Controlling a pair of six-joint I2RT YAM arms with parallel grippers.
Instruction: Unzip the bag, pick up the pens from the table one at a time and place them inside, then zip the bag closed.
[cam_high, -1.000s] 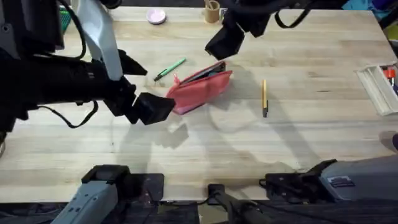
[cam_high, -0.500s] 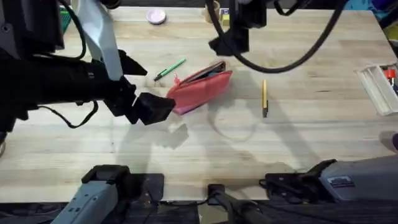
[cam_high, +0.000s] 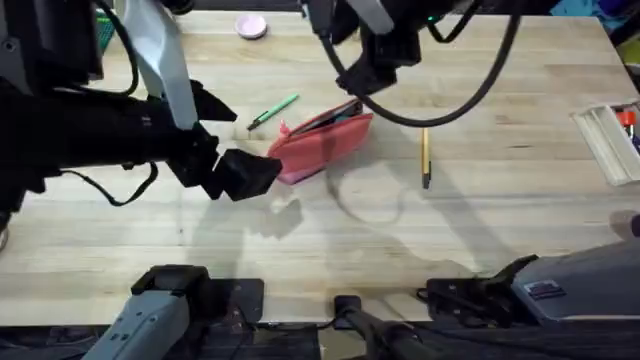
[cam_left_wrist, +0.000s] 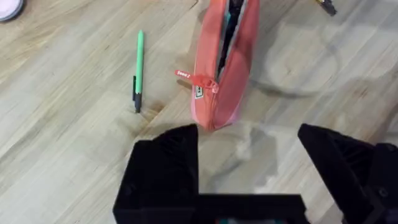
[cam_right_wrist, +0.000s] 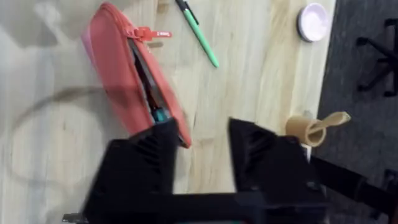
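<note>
The coral-pink bag (cam_high: 322, 138) lies slanted mid-table, its zipper part open, with a dark gap and something teal inside (cam_right_wrist: 160, 114). Its red pull tab (cam_left_wrist: 186, 76) is at the end nearer my left gripper. The green pen (cam_high: 273, 110) lies just beyond the bag on the left. The yellow pen (cam_high: 425, 155) lies to the bag's right. My left gripper (cam_high: 252, 173) hovers open at the bag's near-left end (cam_left_wrist: 214, 118). My right gripper (cam_high: 368, 72) hangs open above the bag's far-right end, holding nothing.
A pink round lid (cam_high: 251, 26) and a tan wooden holder (cam_high: 342, 18) sit at the table's far edge. A clear plastic case (cam_high: 608, 140) with a red marker lies at the right edge. Bare wood stretches in front of the bag.
The right arm has turned its wrist but otherwise barely moved. The left arm, bag and pens have not moved.
</note>
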